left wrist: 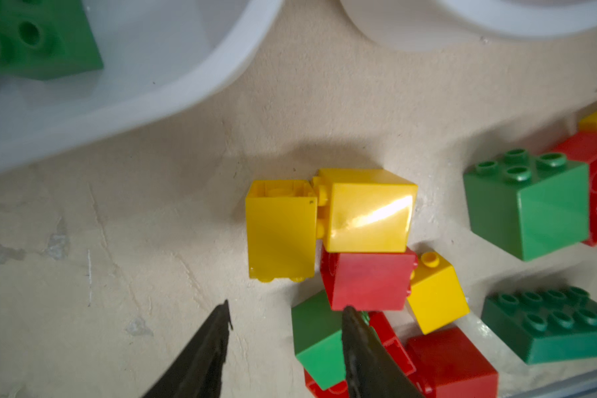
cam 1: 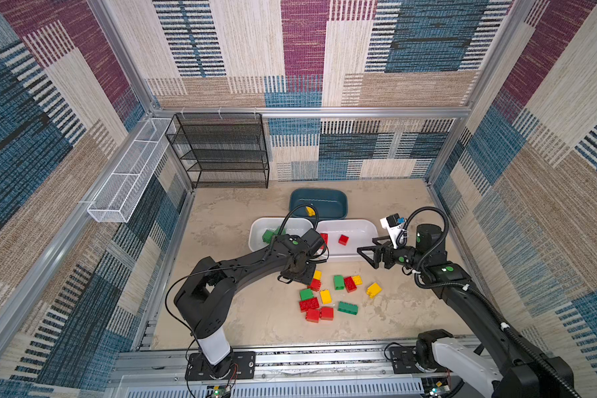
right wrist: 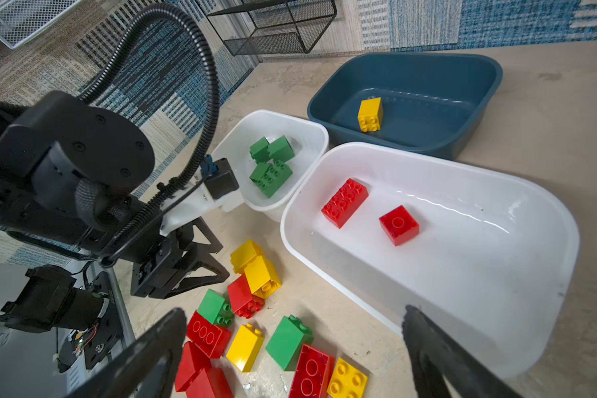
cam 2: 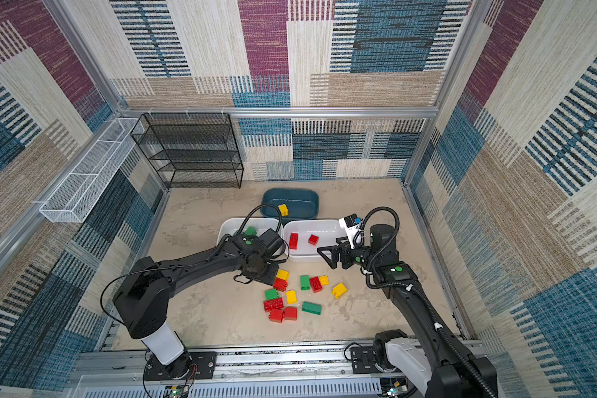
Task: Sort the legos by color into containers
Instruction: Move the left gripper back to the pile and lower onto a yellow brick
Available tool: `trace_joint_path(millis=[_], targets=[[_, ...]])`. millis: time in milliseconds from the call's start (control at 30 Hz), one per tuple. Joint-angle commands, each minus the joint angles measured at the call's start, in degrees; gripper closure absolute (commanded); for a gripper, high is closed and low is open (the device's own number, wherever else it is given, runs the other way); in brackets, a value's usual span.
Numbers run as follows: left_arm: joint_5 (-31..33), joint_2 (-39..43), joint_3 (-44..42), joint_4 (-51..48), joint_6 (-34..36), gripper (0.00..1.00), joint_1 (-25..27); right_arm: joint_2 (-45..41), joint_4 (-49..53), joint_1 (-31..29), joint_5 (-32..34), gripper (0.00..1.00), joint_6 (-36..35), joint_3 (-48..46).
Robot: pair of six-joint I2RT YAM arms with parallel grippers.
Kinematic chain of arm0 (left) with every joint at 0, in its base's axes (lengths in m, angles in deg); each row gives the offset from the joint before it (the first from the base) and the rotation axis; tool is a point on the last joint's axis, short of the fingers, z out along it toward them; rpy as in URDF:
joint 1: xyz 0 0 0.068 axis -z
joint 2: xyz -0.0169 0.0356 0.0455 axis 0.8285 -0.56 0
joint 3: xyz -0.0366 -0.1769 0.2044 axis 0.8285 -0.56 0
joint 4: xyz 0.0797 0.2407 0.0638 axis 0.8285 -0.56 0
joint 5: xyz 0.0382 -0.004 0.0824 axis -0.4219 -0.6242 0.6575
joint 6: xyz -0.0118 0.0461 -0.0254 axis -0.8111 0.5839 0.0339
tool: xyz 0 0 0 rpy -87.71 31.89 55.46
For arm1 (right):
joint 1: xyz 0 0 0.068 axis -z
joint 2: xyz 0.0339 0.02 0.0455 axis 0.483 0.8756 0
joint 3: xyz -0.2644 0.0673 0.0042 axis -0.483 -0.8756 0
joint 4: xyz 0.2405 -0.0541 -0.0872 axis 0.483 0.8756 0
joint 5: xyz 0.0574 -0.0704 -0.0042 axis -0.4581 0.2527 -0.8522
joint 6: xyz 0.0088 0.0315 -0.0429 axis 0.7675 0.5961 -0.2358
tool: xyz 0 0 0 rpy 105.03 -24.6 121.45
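table: beige, carries tubs and loose bricks
black mesh rack: back left, against the wall
white wire basket: on the left wall rail
right white tub: holds one long red brick and one square red brick, apart from each other
teal tub: behind both white tubs, holds one yellow brick
left white tub: just beside the right white tub, holds a few green bricks bunched together
loose pile: about a dozen red, green and yellow bricks on the table in front of the white tubs
right gripper: fingers spread wide, nothing between them, above the near edge of the right white tub
left gripper: fingers partly apart, gripping nothing, low at the pile's left end
two yellow bricks: on their sides, touching, just ahead of the left gripper
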Motion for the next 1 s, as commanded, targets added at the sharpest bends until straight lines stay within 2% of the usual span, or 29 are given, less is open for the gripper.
trace_joint_path(millis=[0,333,600,867,967], targets=[[0.22,-1.28,0.09,2.02,0.23,0.46,-0.34,-0.33,-1.19,-0.01,-0.29,0.01,0.58,-0.09],[3.92,-4.80,0.83,2.65,0.48,0.52,-0.84,-0.45,-1.01,-0.01,0.08,0.01,0.30,-0.36],[2.66,-5.31,1.53,2.54,0.58,0.61,-1.13,-0.54,-0.88,-0.01,0.35,0.01,0.13,-0.36],[0.99,-1.30,0.01,1.60,-0.02,0.57,-1.13,0.31,-1.62,-0.01,-0.35,0.01,0.31,-0.28],[0.96,-2.76,-0.41,1.93,-0.02,0.56,-1.13,0.46,-1.84,-0.01,-0.54,0.01,0.47,-0.10]])
